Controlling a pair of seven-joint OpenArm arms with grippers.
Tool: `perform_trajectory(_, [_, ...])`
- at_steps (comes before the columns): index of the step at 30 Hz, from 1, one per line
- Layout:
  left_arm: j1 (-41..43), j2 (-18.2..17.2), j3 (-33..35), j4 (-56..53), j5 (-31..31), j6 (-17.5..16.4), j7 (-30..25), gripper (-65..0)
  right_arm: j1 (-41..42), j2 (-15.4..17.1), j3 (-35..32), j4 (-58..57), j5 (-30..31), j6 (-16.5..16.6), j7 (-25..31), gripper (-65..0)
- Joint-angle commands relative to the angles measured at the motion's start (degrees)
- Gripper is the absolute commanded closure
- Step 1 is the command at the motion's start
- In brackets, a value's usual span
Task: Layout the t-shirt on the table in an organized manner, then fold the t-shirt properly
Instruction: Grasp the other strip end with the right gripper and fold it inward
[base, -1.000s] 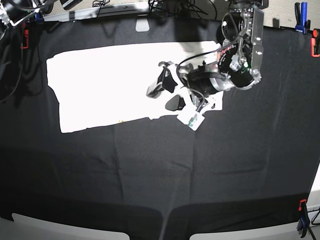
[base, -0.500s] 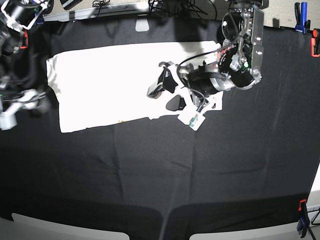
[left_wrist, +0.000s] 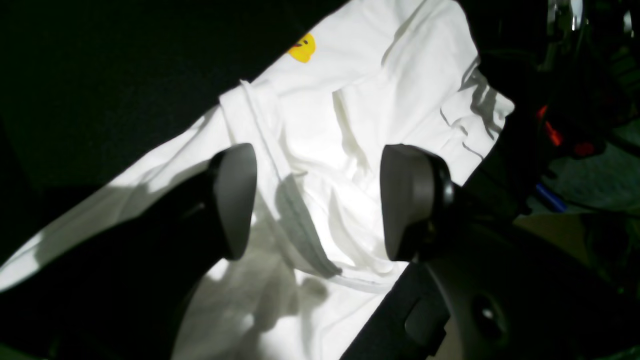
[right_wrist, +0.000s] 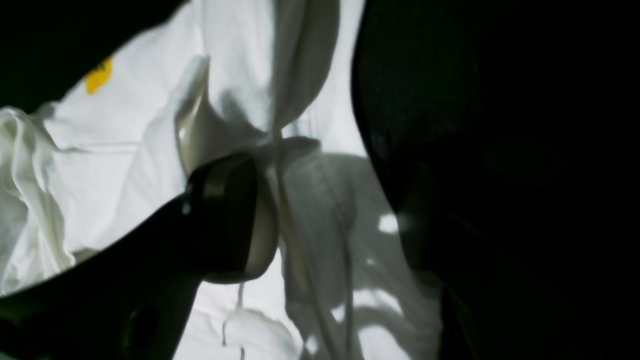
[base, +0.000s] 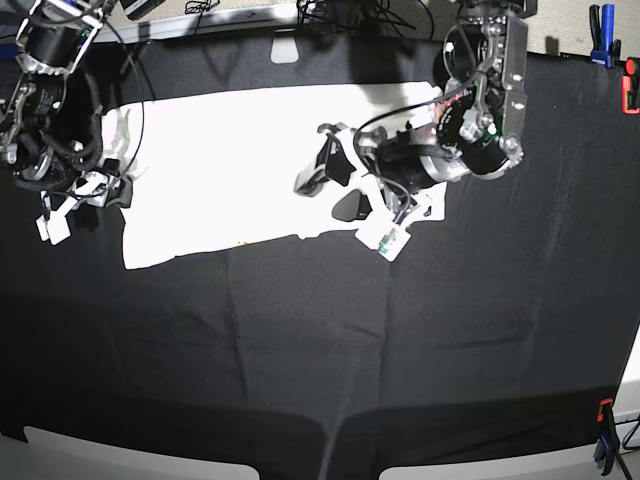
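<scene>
The white t-shirt (base: 230, 170) lies spread flat across the far half of the black table (base: 400, 340). My left gripper (base: 330, 190) hovers over the shirt's right part, jaws open. In the left wrist view its fingers (left_wrist: 235, 200) straddle wrinkled white cloth (left_wrist: 320, 150) with a yellow print (left_wrist: 302, 47) beyond. My right gripper (base: 116, 178) is at the shirt's left edge. In the right wrist view it (right_wrist: 335, 220) stands open, and a raised fold of the shirt (right_wrist: 300, 100) runs beside its left finger (right_wrist: 240, 215). The right finger is lost in shadow.
Blue and red clamps (base: 602, 35) sit at the far right corner, and another red clamp (base: 605, 410) is at the near right edge. Cables and stands line the far edge. Wrinkled black cloth (base: 300, 350) covers the near half.
My right arm has swung in from the far left and come down onto the shirt's left edge. The left arm and the rest of the shirt have stayed put, but the shirt's left end has shifted a little to the right.
</scene>
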Motion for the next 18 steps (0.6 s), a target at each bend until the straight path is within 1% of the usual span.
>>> perform_trajectory(1, [-0.6, 0.3, 0.1, 1.0, -1.4, -0.4, -1.1, -36.1, -0.1, 0.2, -1.2, -0.1, -0.4, 0.3, -1.1, -41.5])
perform_trajectory(4, [-0.6, 0.3, 0.1, 1.0, -1.4, -0.4, -1.1, -36.1, -1.0, 0.1, -4.5, -0.1, 0.8, 0.3, -1.1, -41.5])
perform_trajectory(9, [-0.6, 0.3, 0.1, 1.0, -1.4, -0.4, -1.1, -36.1, -1.0, 0.2, -5.9, -0.1, 9.7, 0.3, -1.1, -41.5])
perform_trajectory(10, [-0.6, 0.3, 0.1, 1.0, -1.4, -0.4, -1.1, -36.1, -1.0, 0.1, -5.9, -0.1, 10.6, 0.3, -1.1, -41.5])
perform_trajectory(13, [-0.6, 0.3, 0.1, 1.0, -1.4, -0.4, -1.1, -36.1, -1.0, 0.1, -5.9, -0.1, 10.3, 0.3, -1.1, -41.5])
perform_trajectory(18, [-0.6, 0.3, 0.1, 1.0, -1.4, -0.4, -1.1, -36.1, -1.0, 0.1, -5.9, -0.1, 4.6, 0.3, -1.2, -41.5])
